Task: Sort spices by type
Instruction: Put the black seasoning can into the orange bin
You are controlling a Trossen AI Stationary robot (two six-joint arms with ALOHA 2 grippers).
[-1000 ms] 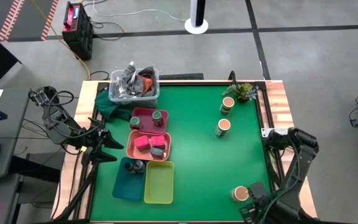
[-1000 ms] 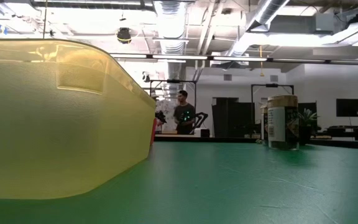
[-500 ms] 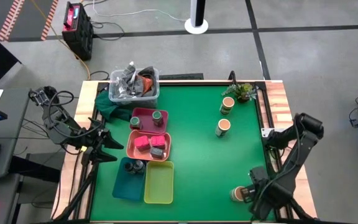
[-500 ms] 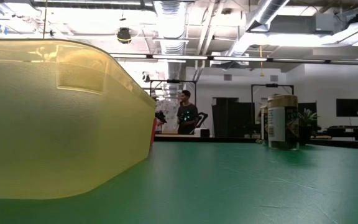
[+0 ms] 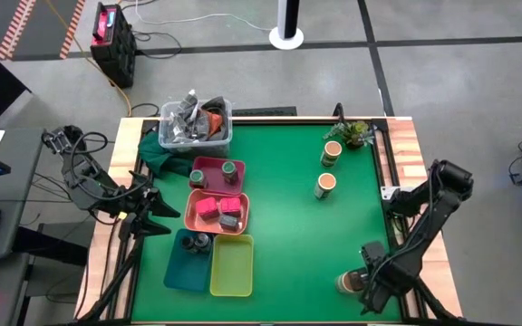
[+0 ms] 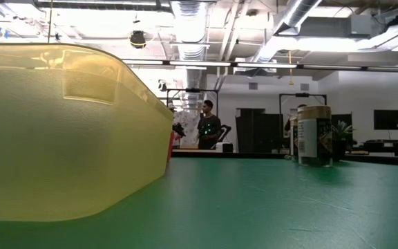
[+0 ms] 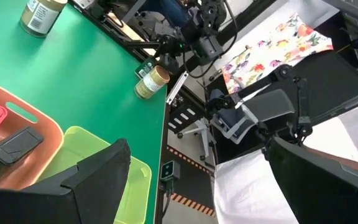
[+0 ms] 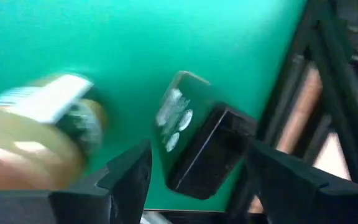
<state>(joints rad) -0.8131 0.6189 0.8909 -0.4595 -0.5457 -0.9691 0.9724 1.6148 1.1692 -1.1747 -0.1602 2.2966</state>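
Right gripper [image 5: 362, 288] hangs fingers wide, just beside the round tan-topped glass spice jar [image 5: 346, 282] at the green table's [image 5: 288, 217] near-right corner – centre the jar between fingers before closing; left gripper [image 5: 157, 217] waits, fingers spread, at the left edge

Four trays [image 5: 217, 210] sit clustered on the worktop's [image 5: 288, 226] left side, a bin [image 5: 196, 125] behind them. Two jars [image 5: 325, 185] stand toward the right, another jar [image 5: 346, 283] at the near-right corner beside the right gripper [image 5: 370, 288].

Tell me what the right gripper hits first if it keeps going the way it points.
Probably the black-capped green tin at the table's near right corner: the right gripper sits just above it, open fingers toward it. Depth is unclear.
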